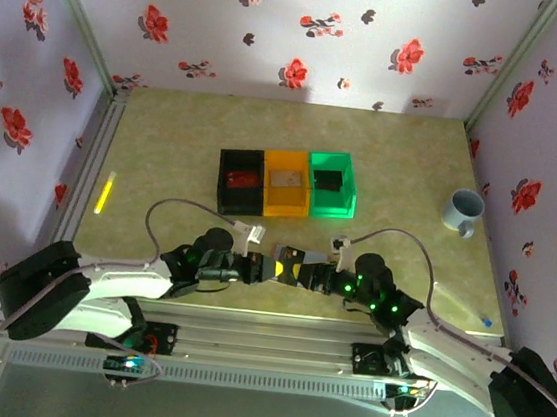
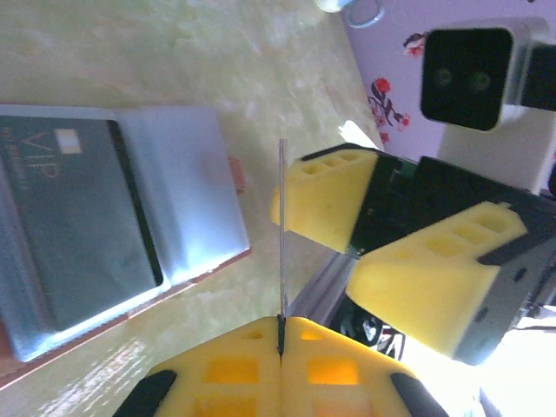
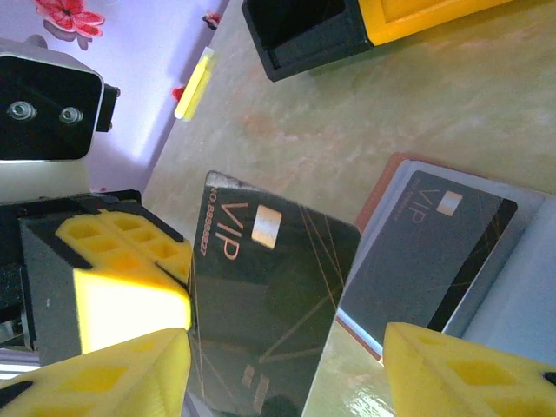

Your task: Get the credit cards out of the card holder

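Both claws meet low over the table's near edge. The left claw is clenched on a dark card, pinching it by one long edge. In the left wrist view we see that card edge-on, a thin line running toward 12 o'clock. The right claw stands released, its jaws apart with the dark card's face lying between them in its own view, and we cannot tell any contact. The card holder lies open and flat on the table, at 9 to 10 o'clock from the left claw and at about 2 o'clock from the right claw, just beside its finger. A second card sits in the holder's pocket, its long axis running roughly 1 to 7 o'clock in the right wrist view. Our judgement: the free right claw is the nearer and better placed for it.
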Robot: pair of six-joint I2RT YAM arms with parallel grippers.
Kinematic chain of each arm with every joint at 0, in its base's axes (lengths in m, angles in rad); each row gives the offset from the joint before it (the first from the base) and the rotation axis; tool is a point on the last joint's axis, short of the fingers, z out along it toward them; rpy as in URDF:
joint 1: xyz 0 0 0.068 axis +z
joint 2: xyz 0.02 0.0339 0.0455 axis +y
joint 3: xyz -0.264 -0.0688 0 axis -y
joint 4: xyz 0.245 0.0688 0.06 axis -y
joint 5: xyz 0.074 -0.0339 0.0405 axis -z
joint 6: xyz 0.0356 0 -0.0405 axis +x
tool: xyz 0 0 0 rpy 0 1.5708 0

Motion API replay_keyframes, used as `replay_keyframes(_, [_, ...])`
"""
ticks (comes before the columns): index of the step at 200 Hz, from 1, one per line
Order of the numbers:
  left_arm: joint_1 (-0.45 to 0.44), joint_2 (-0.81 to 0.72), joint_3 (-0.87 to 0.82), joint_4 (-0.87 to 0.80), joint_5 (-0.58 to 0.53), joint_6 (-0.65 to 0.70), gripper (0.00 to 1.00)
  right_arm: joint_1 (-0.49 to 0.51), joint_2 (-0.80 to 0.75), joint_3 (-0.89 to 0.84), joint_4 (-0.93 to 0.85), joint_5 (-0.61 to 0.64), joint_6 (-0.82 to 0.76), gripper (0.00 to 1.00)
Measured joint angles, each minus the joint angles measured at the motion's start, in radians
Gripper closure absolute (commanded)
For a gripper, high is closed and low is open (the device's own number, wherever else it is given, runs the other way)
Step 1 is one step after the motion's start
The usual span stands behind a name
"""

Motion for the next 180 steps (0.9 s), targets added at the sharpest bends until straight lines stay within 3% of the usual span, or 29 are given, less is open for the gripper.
replay_keyframes(33, [-0.017, 0.023, 0.0, 0.037, 0.006, 0.0, 1.0, 0.0, 0.016, -0.014, 0.031, -0.02, 0.0, 0.45])
replay_keyframes(76, [-0.021, 0.026, 0.0, 0.05, 0.009, 0.0, 1.0, 0.0, 0.005, -0.02, 0.063, -0.043, 0.016, 0.59])
replay_keyframes(180, [-0.023, 0.056, 0.001, 0.095, 0.009, -0.015, 1.0, 0.0, -0.137, -0.058, 0.072, -0.065, 0.027, 0.79])
